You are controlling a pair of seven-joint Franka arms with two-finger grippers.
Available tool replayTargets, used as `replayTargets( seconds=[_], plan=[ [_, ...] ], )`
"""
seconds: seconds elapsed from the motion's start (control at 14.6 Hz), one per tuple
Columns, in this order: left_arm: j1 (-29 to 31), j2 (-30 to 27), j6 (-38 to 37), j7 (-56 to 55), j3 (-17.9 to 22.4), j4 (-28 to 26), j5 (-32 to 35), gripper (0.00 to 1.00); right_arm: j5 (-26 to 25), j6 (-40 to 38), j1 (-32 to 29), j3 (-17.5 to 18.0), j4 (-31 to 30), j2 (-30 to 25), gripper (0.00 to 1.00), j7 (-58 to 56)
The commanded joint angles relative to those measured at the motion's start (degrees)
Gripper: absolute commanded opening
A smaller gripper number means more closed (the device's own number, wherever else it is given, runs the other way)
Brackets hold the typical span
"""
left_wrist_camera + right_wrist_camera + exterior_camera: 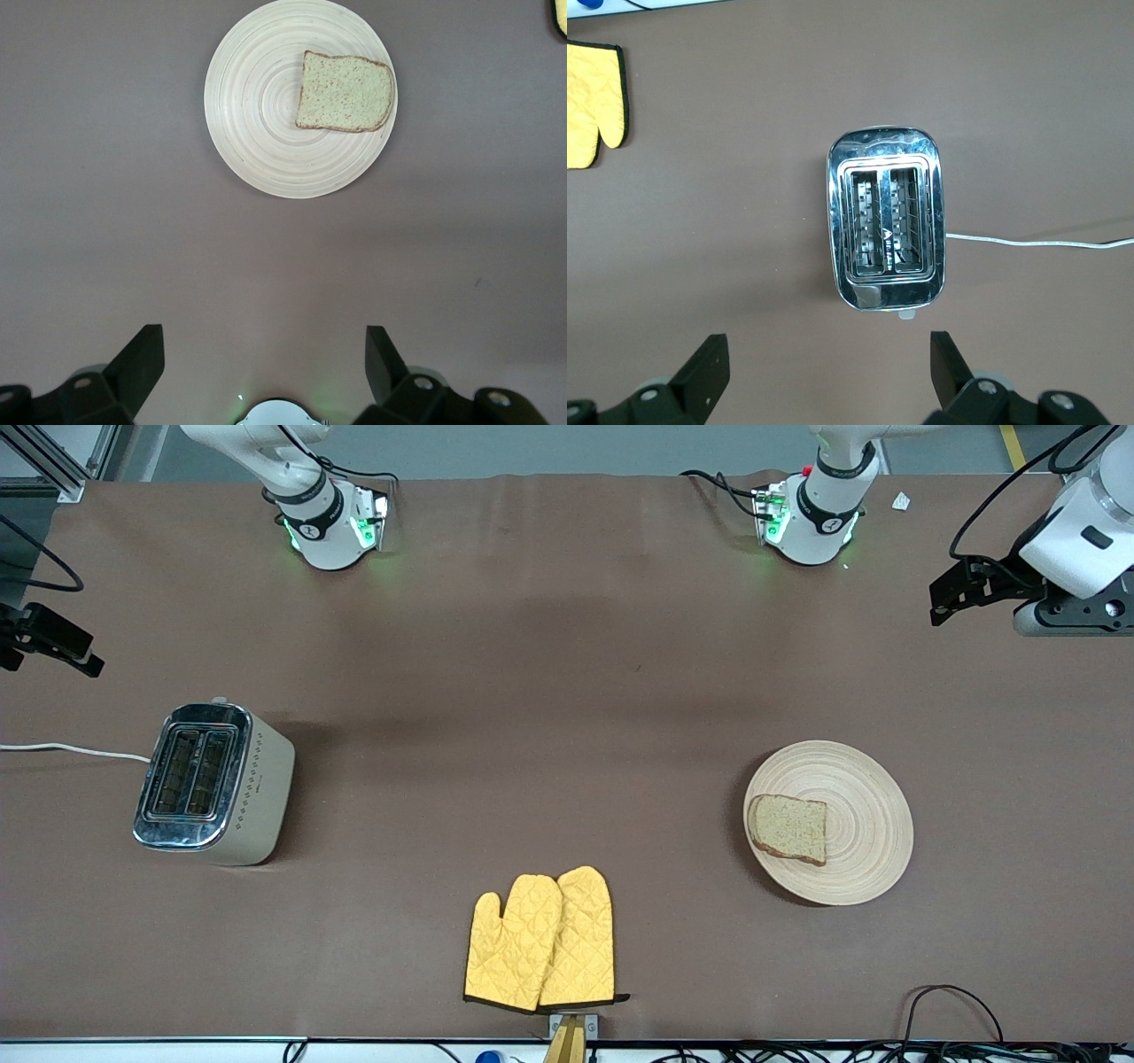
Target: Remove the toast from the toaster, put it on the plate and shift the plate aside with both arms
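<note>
A slice of toast [788, 829] lies flat on the round wooden plate [864, 824], set off-centre toward the rim on the side facing the right arm's end of the worktop [549, 691]. The plate sits toward the left arm's end. The left pincer [264, 359] hangs in the air over bare worktop near that end, its fingers [142, 354] spread wide and holding nothing. The right pincer [828, 367] hovers over the worktop close to the toaster [213, 782], likewise spread and empty. The chrome-topped toaster stands toward the right arm's end, both slots empty, its white cord [71, 751] trailing off the edge. A pair of yellow quilted oven mitts [540, 941] lies overlapped between toaster and plate, nearer the front camera than either.
</note>
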Motion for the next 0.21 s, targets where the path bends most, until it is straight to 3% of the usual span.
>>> replayTargets(
  seconds=[0.0,0.14],
  plan=[
    [0.12,0.86,-0.63,0.54,-0.15,2.11,0.74,1.00,0.11,-0.49,-0.23,0.18,0.18,-0.05,1.00,-0.45],
    [0.30,1.04,-0.54,0.45,-0.06,2.73,0.74,1.00,0.11,-0.49,-0.23,0.18,0.09,-0.05,1.00,-0.45]
  ],
)
